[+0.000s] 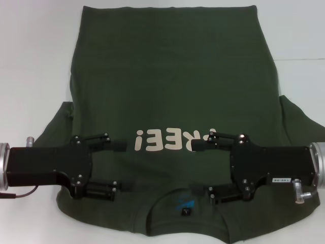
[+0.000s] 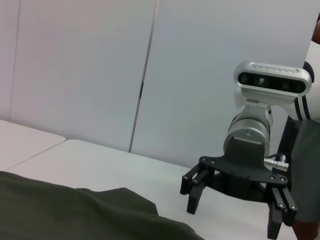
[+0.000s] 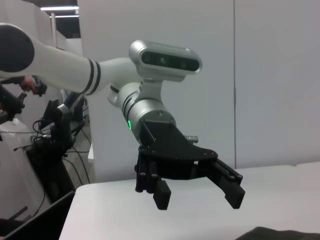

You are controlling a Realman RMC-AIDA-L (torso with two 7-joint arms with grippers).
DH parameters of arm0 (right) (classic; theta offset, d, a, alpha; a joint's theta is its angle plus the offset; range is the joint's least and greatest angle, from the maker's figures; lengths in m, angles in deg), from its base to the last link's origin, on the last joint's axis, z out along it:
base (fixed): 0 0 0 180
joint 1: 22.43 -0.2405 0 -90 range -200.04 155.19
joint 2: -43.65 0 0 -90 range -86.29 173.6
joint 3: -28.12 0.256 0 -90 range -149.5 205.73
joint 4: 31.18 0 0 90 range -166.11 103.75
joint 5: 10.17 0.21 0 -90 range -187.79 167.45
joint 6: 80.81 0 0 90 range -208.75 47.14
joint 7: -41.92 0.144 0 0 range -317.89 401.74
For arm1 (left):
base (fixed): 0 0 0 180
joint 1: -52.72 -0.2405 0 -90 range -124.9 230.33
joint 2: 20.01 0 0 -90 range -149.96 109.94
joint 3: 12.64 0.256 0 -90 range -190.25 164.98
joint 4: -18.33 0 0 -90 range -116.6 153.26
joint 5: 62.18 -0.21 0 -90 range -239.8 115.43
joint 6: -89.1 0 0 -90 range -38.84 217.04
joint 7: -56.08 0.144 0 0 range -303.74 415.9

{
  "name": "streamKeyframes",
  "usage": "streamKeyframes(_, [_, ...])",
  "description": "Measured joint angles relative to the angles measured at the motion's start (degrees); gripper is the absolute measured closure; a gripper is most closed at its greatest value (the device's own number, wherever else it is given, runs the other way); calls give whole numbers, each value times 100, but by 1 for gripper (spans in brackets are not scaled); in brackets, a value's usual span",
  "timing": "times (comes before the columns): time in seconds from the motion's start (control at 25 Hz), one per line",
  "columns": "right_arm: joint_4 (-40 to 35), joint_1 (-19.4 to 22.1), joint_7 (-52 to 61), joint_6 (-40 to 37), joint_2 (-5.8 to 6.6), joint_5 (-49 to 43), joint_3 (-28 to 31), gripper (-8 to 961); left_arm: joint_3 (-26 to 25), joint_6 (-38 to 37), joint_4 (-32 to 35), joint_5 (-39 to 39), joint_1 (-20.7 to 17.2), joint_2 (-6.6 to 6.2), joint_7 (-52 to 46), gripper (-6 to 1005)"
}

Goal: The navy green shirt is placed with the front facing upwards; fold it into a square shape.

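Lying flat and front-up on the white table (image 1: 35, 61), the navy green shirt (image 1: 172, 86) fills the middle of the head view, collar and small blue neck label (image 1: 184, 199) nearest the robot, hem at the far edge, cream block letters (image 1: 170, 141) across the chest, both short sleeves spread out to the sides. No fold made yet, by the look of it, so this is the very start. Now the arms: the left gripper (image 1: 118, 166) comes in from the left over the chest and shoulder area, jaws spread wide, nothing between them; the right gripper (image 1: 201, 166) mirrors it from the right, equally wide and empty. Each wrist view confirms the other gripper hanging above the cloth rather than on it (the right gripper (image 2: 235, 205) in the left wrist view, the left gripper (image 3: 197, 192) in the right). The risk from here: if the two descend unevenly or pinch both layers at one shoulder and only one at the other, the fabric would drag and the fold would come out skewed instead of square; a shallow pinch could also let the cotton slip mid-lift. The count: one shirt, two grippers, one table.
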Motion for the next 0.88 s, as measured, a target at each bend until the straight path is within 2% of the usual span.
streamKeyframes(0.16, [-2, -37, 28, 130, -2, 15, -125, 37, -3, -53, 2, -73, 1, 1, 2, 49])
streamKeyframes(0.36, [-8, -83, 35, 201, -3, 17, -233, 36, -8, -95, 2, -131, 13, 2, -33, 129])
streamKeyframes(0.6, [-98, -110, 373, 364, 3, 40, -207, 35, -167, -96, -3, -131, 12, -9, -85, 128])
streamKeyframes(0.72, [-430, -135, 902, 493, 32, -16, -227, 35, -222, -96, -5, -131, 2, -11, -88, 119])
streamKeyframes(0.88, [-1228, -62, 1519, 741, 38, -141, -206, 34, -238, -78, -7, -131, -1, -5, -89, 113])
